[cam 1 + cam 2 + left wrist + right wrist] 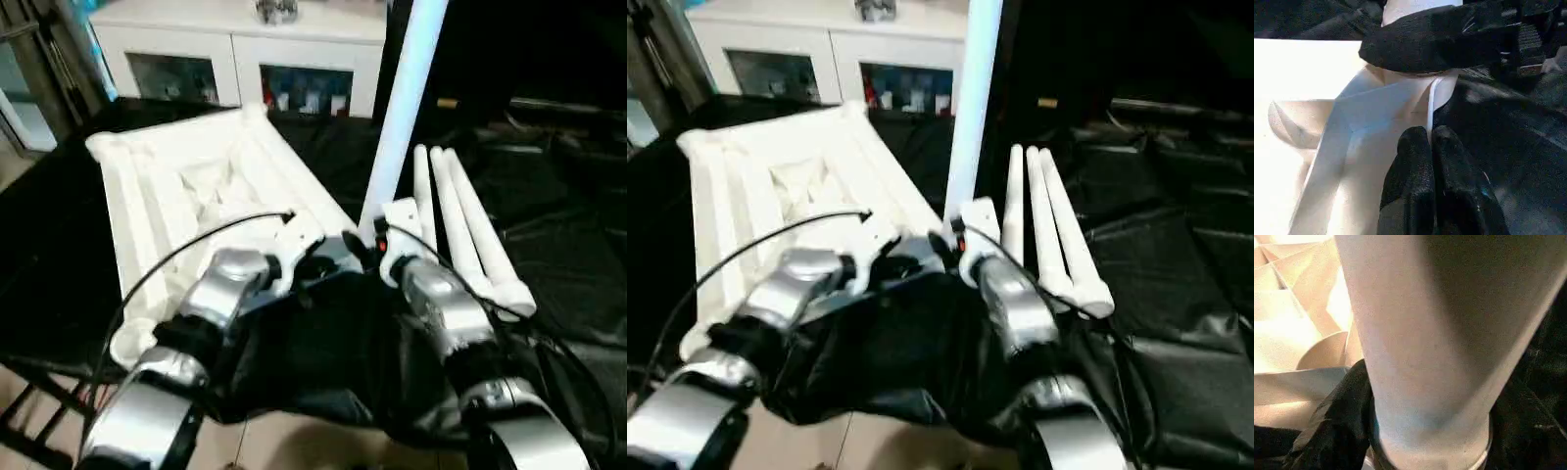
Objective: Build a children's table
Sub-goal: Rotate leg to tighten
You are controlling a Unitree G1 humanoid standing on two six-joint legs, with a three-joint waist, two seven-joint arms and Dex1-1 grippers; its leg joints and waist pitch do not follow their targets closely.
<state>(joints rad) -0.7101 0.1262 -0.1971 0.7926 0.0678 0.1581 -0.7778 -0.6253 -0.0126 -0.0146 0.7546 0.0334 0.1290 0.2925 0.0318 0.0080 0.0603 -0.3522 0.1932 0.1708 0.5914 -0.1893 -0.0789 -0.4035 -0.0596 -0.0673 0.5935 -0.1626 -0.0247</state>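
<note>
While the tabletop (pixel 186 186) lay ribbed side up, an upright leg (pixel 402 108) was gripped by the right tool (pixel 377 245); the left tool (pixel 1432 147) was pinched shut on the tabletop's rim.

The tabletop (pixel 186 186) is white, its ribbed underside turned up and crossed by shadowed ridges. The upright leg (pixel 404 98) is white with a pale bluish tint; the three legs lying together (pixel 465 220) are plain white. The surface (pixel 558 245) wears a glossy black cover. Both forearms are silver with black cables, and the left hand (pixel 1432 142) has black textured fingers. The cabinet (pixel 245 59) is white, with dark glass fronts.
</note>
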